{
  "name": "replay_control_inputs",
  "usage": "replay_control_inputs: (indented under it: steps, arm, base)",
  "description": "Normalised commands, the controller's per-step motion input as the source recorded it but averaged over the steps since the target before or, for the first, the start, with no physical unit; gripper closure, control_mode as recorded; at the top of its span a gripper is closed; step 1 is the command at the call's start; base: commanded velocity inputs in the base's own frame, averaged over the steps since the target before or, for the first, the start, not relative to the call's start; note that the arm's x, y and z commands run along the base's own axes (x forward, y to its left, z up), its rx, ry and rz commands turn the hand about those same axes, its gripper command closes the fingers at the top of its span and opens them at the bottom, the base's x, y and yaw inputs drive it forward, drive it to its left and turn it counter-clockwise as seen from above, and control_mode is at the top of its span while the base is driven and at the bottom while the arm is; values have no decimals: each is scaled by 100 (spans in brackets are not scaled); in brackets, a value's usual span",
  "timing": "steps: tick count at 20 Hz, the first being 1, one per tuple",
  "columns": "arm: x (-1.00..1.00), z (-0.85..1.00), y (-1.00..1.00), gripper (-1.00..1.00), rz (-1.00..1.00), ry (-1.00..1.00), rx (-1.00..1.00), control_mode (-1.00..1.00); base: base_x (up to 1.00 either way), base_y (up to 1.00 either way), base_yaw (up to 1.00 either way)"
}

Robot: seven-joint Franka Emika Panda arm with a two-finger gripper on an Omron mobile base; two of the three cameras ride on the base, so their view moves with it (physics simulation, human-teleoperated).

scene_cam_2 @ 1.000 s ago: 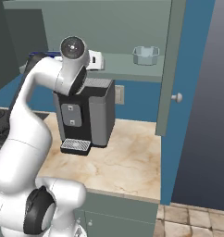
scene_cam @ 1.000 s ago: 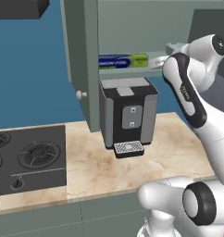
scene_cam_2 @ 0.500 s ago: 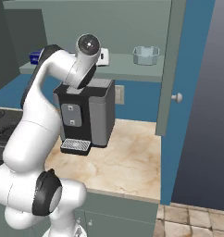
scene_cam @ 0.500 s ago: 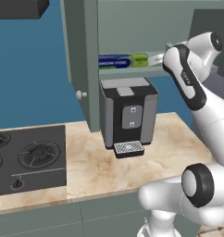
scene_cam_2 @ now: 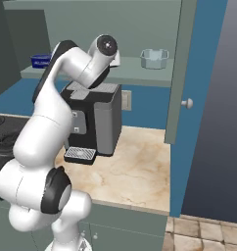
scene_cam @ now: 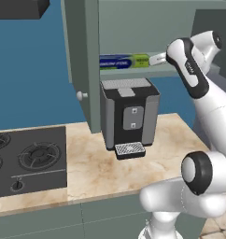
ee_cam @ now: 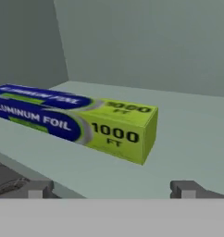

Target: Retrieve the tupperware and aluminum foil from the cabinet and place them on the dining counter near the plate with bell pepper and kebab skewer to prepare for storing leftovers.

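The aluminum foil (ee_cam: 81,120), a dark-blue carton with a lime-green end, lies on the shelf of the open cabinet (scene_cam: 133,28). In the hand view its green end points to the right. My gripper (ee_cam: 111,190) is open, just short of that end, with nothing between its fingertips (ee_cam: 37,189). From the left base view the gripper (scene_cam: 152,59) hovers at the shelf's edge, right of the foil (scene_cam: 122,61). The tupperware (scene_cam_2: 154,58), a pale translucent tub, stands farther right on the same shelf. Only the blue end of the foil (scene_cam_2: 42,61) shows past my arm there. The dining counter and plate are out of view.
A black and grey coffee machine (scene_cam: 129,116) stands on the beige worktop (scene_cam: 87,172) directly under the shelf. Cabinet doors hang open on both sides (scene_cam: 82,60) (scene_cam_2: 181,73). A black hob (scene_cam: 26,158) lies at the left.
The arm has swung its upper joints round, and the hand has edged a little closer to the foil's green end. The jaws stay open.
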Motion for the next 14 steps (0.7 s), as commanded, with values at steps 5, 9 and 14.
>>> replay_control_inputs:
  steps: [5,9,14]
  arm:
    - [30,0,0,-100,10,0,-1,-100]
    - [30,0,0,-100,9,0,-1,-100]
    - [35,0,0,-100,9,0,-1,-100]
  base:
    - [0,0,0]
    - [0,0,0]
    - [0,0,0]
